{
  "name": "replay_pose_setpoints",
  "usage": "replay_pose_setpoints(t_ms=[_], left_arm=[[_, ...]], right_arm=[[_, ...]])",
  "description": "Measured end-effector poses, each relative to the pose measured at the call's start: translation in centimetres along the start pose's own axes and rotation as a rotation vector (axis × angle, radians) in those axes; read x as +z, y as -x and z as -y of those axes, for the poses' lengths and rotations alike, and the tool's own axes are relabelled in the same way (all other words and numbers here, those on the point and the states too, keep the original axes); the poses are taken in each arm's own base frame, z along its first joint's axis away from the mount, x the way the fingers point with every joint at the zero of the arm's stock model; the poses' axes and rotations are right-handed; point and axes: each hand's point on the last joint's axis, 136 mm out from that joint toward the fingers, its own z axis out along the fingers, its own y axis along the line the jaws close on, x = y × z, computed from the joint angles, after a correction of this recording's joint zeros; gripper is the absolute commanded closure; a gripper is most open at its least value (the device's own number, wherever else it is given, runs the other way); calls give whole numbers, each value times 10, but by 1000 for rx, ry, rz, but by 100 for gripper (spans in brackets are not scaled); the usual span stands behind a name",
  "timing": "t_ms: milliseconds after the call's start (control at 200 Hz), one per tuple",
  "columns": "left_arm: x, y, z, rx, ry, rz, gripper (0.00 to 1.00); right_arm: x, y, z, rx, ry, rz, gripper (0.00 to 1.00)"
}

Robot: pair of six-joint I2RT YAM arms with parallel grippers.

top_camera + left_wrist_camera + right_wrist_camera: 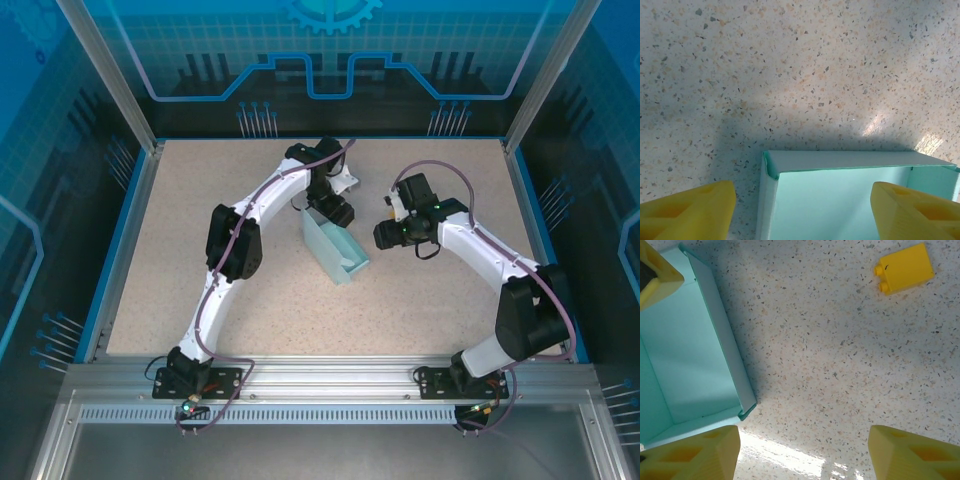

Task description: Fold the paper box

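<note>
In the middle of the speckled tabletop (200, 280) the two arms bend toward each other; the left arm (235, 240) reaches up and then right, and the right arm (500, 270) reaches up and then left, so that their ends stand near one another; between these ends lies the paper box (335, 250), light blue-teal, set diagonally in the top view, with low walls already raised around a flat floor, open on top; its far end is under the end of the left arm, and its near end points toward the bases; in the left wrist view the left fingers (687, 210) stand wide apart above one short end of the box, one finger outside the corner of the wall and the other over the inside, and I cannot tell if either one touches the card; in the right wrist view the right fingers (690, 455) are also spread wide, with bare tabletop between them and nothing held; the box is just beside them, at their left, one corner close to the left finger; far from the box, at the upper right of this same view, a small yellow brick (904, 268) lies flat on the tabletop.
</note>
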Motion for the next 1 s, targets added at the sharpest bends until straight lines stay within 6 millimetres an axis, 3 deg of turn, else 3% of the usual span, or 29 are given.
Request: replay_pose_setpoints(t_ms=[395,790,996], left_arm=[[1,5,-7,17,-17,28,27],[25,1,-16,24,-36,15,27],[26,2,-19,24,-42,22,27]], right_arm=[[5,-4,-4,-12,2,-19,31],[9,-6,-7,-23,-4,-33,30],[12,-4,-8,-30,-14,-40,31]])
